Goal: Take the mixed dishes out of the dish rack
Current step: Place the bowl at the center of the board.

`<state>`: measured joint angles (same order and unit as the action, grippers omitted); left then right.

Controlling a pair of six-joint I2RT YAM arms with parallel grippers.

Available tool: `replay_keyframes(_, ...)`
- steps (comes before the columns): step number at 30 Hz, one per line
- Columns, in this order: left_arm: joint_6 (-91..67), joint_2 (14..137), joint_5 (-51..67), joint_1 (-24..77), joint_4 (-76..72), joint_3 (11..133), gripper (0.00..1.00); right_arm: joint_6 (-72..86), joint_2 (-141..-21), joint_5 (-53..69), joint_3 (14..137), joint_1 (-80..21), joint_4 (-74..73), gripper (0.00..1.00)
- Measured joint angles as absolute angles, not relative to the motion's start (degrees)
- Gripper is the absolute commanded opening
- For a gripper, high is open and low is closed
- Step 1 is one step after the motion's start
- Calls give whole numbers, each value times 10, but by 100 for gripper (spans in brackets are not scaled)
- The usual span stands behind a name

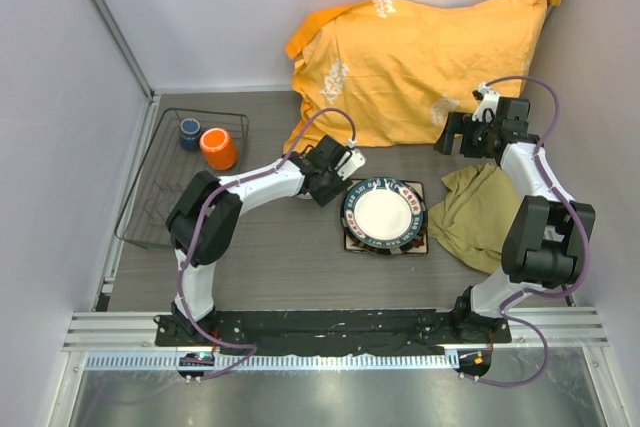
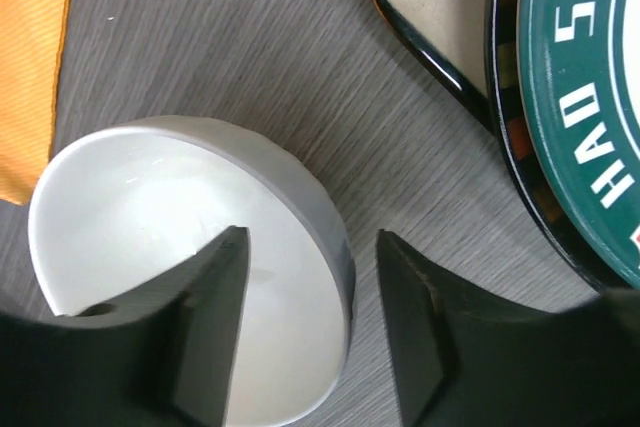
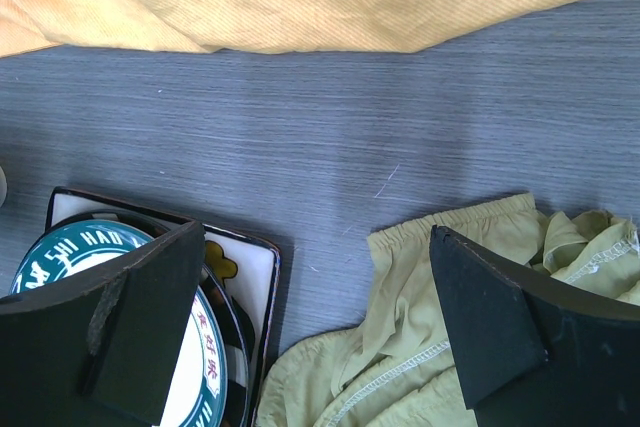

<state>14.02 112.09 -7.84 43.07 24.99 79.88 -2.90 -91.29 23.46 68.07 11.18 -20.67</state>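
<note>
The dish rack [image 1: 150, 197] stands at the left with the orange mug [image 1: 218, 148] and the small dark blue cup [image 1: 189, 133] in its far end. The round dark-rimmed plate [image 1: 384, 213] lies on the square plate [image 1: 352, 243] at the table's middle. In the left wrist view the white bowl [image 2: 130, 217] sits upright on the table beside those plates [image 2: 580, 97]. My left gripper [image 2: 310, 247] is open and straddles its rim, one finger inside and one outside, with a gap to the rim. My right gripper [image 3: 318, 237] hangs open and empty above the table.
A large orange cloth [image 1: 420, 57] is bunched at the back. A crumpled olive-green cloth [image 1: 475, 212] lies right of the plates, under the right arm. Walls close in the table on the left, back and right.
</note>
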Motion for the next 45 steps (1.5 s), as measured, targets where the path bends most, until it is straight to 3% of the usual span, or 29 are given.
replay_keyframes(4, 143, 1113, -87, 431, 249, 799, 75, -29, -917, 235, 681, 112, -207, 100)
replay_keyframes(9, 142, 1079, -97, 431, 249, 799, 82, -29, -919, 234, 683, 112, -207, 100)
replay_keyframes(13, 140, 1033, -107, 431, 249, 799, 100, -29, -919, 234, 683, 112, -208, 100)
replay_keyframes(22, 133, 928, -106, 385, 233, 798, 100, -29, -920, 233, 683, 112, -208, 100)
replay_keyframes(35, 96, 844, -48, 146, 241, 780, 100, -29, -920, 233, 683, 112, -209, 100)
replay_keyframes(45, 81, 891, 4, -10, 247, 811, 99, -29, -921, 233, 683, 112, -209, 100)
